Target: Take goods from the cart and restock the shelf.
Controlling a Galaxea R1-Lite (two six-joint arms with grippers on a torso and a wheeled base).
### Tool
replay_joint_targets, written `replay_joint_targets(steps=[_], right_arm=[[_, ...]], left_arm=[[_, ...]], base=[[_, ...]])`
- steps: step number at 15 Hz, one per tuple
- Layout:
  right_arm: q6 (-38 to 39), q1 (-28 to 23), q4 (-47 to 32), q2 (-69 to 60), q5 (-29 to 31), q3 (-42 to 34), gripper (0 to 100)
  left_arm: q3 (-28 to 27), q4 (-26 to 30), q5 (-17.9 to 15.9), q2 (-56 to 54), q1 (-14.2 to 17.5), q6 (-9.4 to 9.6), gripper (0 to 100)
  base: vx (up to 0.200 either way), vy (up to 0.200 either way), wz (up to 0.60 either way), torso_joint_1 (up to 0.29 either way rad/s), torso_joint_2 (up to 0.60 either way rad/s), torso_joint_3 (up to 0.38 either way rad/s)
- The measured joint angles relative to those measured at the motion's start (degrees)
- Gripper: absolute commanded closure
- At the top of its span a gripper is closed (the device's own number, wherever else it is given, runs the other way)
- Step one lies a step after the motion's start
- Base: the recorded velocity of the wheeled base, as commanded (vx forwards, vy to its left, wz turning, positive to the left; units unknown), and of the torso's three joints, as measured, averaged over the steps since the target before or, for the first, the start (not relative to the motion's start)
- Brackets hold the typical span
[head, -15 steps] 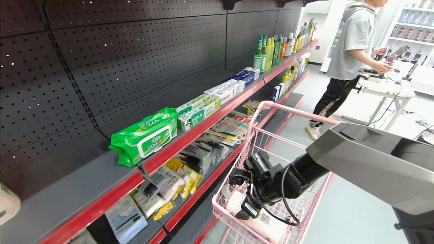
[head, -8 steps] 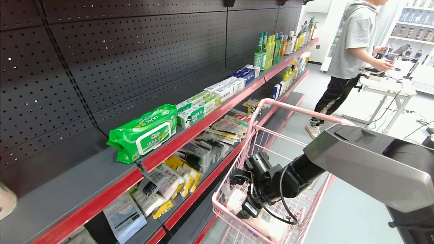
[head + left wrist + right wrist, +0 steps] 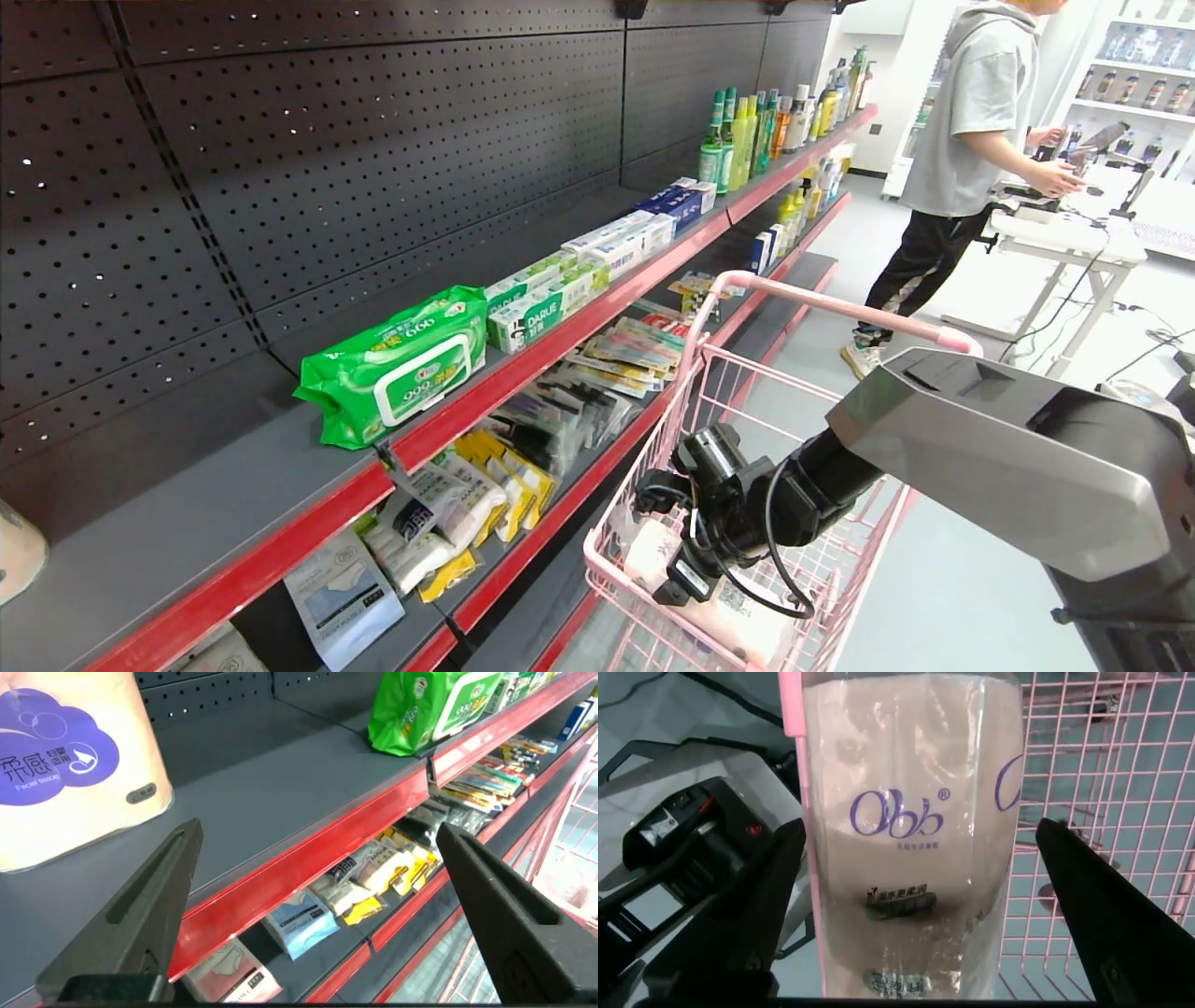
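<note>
A clear-wrapped tissue pack [image 3: 910,840] lies in the pink cart [image 3: 794,301]. My right gripper [image 3: 913,910] hangs just above it, open, with one finger on each side of the pack and not closed on it. From the head, that right gripper [image 3: 680,581] is inside the cart basket over the pack [image 3: 738,623]. My left gripper [image 3: 318,910] is open and empty in front of the grey upper shelf [image 3: 280,793]. A tissue pack with a purple print [image 3: 65,765] stands on that shelf beside it, and shows at the head view's edge [image 3: 14,560].
A green wet-wipes pack [image 3: 397,369] lies on the upper shelf, with toothpaste boxes [image 3: 546,299] and bottles [image 3: 747,140] farther along. Bare grey shelf [image 3: 187,504] lies between the tissue pack and the wipes. Lower shelves hold packets [image 3: 439,523]. A person stands beyond the cart at a table.
The head camera shifted slightly at first. My right arm has sunk a little deeper into the cart over the pack. Nothing was picked up or set down.
</note>
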State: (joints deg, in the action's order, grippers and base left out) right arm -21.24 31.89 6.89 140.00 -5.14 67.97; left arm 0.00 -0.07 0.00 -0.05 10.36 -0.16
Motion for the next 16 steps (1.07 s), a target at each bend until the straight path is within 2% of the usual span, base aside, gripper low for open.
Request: replay_joint_targets(steps=[16], right_arm=[[-2.8,-1.5,0.1,3.9,-0.3,4.0,0]], left_arm=[[0.0,0.0,0.0,0.0,0.0,0.00,0]], base=[[0.000,0.000,0.00,0.000,0.00,0.000]])
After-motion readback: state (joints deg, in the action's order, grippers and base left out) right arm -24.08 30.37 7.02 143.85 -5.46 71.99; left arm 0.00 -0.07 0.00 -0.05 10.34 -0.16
